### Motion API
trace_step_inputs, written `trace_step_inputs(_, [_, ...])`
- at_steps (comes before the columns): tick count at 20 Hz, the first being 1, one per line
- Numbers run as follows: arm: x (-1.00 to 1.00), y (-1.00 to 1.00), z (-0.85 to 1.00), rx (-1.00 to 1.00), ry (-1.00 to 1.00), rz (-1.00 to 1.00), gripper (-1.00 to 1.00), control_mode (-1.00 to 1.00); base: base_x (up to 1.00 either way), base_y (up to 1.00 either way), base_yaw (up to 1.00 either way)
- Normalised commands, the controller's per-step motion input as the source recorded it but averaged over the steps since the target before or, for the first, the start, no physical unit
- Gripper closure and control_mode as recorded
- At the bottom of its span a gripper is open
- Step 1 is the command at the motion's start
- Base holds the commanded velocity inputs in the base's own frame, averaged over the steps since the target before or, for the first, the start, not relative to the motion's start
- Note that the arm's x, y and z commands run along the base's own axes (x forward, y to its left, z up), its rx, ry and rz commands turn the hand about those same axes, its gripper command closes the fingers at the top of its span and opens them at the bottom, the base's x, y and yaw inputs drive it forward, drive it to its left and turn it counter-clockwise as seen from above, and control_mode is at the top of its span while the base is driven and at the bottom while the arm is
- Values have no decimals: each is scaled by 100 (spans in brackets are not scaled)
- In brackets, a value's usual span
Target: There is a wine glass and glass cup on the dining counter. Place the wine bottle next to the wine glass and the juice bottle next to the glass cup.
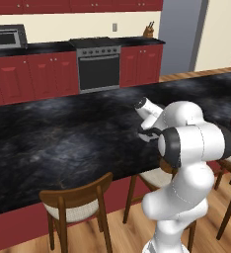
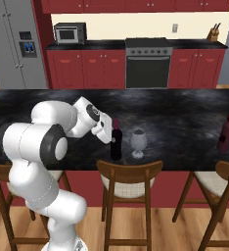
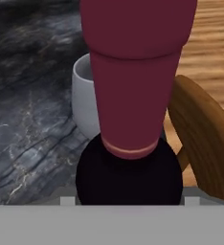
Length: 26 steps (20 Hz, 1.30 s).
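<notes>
Wine bottle fills centre of hand view, wine glass just behind-left. Gripper beside bottle; grasp we cannot tell.

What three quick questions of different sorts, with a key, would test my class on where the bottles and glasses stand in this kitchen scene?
1. True or false: the wine bottle stands upright on the dining counter.
2. Which thing stands nearest the wine bottle? A) the wine glass B) the juice bottle C) the microwave
3. Fill in: the juice bottle stands near the counter's ____ end in the right base view.

Key
1. True.
2. A; the glass is just beside the bottle.
3. Right, far from the wine glass.
</notes>
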Motion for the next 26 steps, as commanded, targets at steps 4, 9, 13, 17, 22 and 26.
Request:
trace_step_inputs(4, [0, -1, -27, -1, 0, 0, 100, -100, 0, 0, 0])
trace_step_inputs(9, [0, -5, -23, 0, 0, 0, 100, -100, 0, 0, 0])
trace_step_inputs(13, [0, -3, -21, 0, 1, 0, -100, -100, 0, 0, 0])
trace_step_inputs(17, [0, -2, -10, 0, 3, -1, -100, -100, 0, 0, 0])
trace_step_inputs(22, [0, -6, -3, 0, 1, 0, -100, -100, 0, 0, 0])
trace_step_inputs(26, [-6, -2, -1, 0, 0, 0, -100, -100, 0, 0, 0])
